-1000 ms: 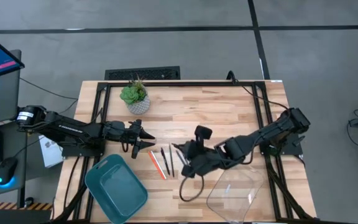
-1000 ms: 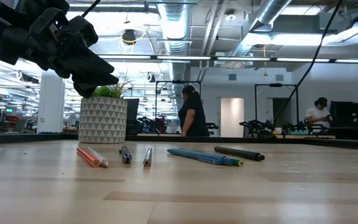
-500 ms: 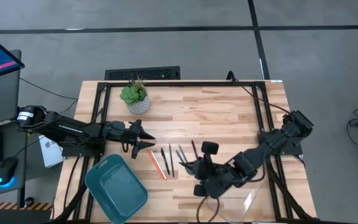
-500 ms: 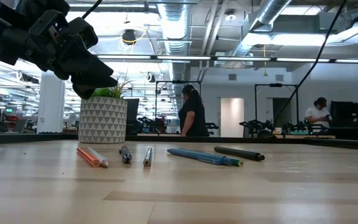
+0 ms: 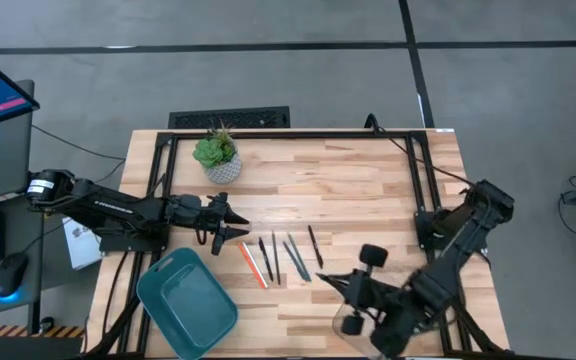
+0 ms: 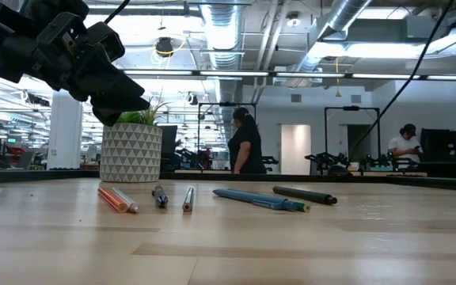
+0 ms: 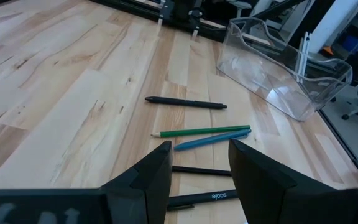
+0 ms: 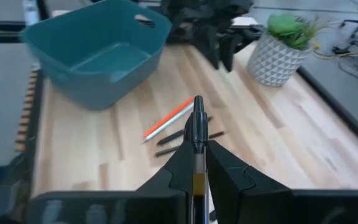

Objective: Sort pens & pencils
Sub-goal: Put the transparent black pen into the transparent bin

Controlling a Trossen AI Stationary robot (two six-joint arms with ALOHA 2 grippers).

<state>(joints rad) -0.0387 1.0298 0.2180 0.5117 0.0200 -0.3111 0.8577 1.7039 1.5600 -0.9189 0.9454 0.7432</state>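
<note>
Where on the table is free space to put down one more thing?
Bare wood lies beyond the row of pens and pencils, between the plant pot and the table's right frame. It is crowded between the teal bin and the clear bin.

end effector [image 8: 197, 163] clamping black pen [image 8: 198, 124], teal bin [image 8: 98, 46]

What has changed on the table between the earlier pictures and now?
The right gripper, shut on a black pen, moved from beside the row of pens and pencils toward the table's near edge, over the clear plastic bin. The left gripper, the teal plastic tub and the orange-red pencil stayed in place.
</note>
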